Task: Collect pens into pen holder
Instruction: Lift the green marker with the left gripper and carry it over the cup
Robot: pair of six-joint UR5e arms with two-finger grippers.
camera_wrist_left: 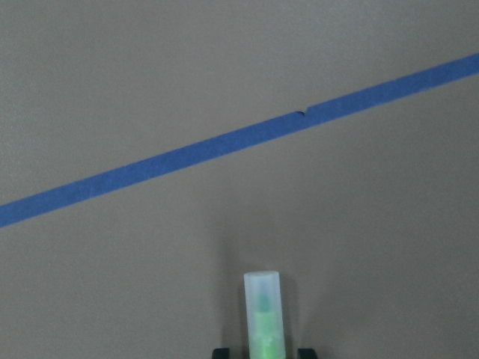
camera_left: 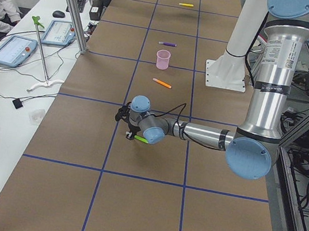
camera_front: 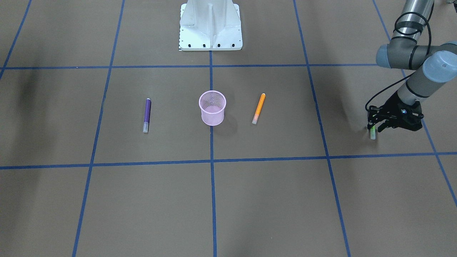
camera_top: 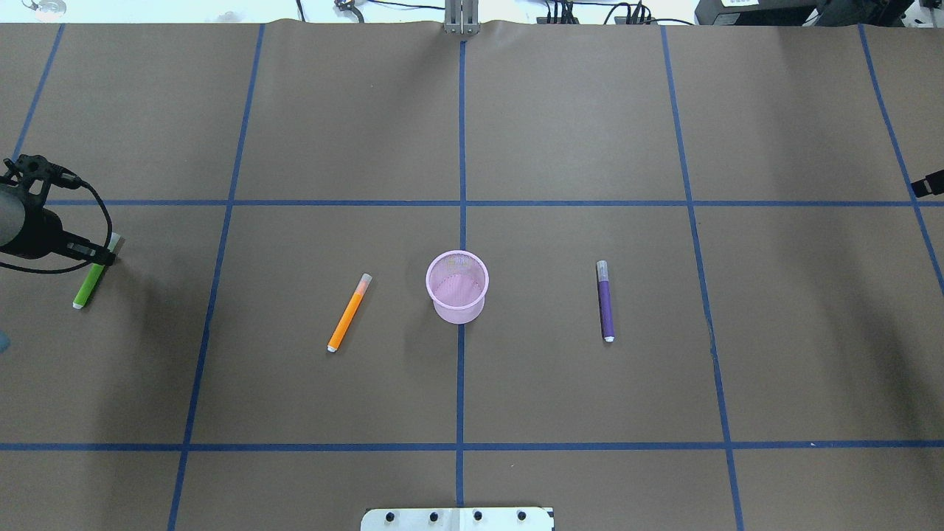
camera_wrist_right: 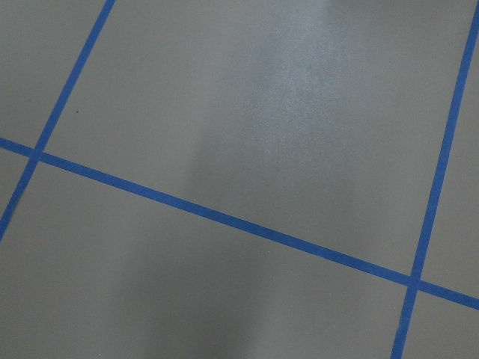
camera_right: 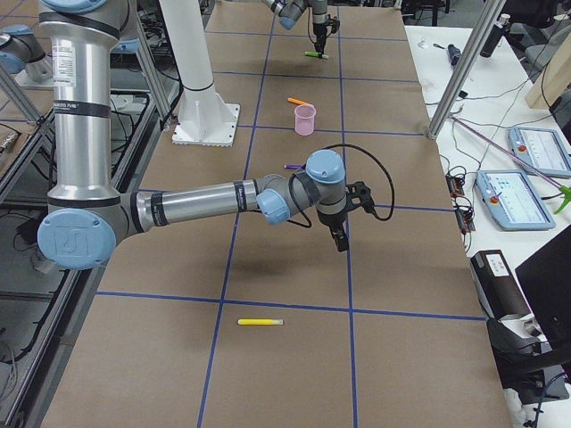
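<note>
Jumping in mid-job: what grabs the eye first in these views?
The pink pen holder stands upright at the table's centre, with the orange pen and the purple pen lying flat on either side of it. Far out on the robot's left, the left pincer straddles the green pen.

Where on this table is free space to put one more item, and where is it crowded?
Free: the row of squares on the operators' side and the row by the robot's base. Crowded: the middle row: pen holder, orange pen, purple pen, and the left gripper over the green pen.
</note>
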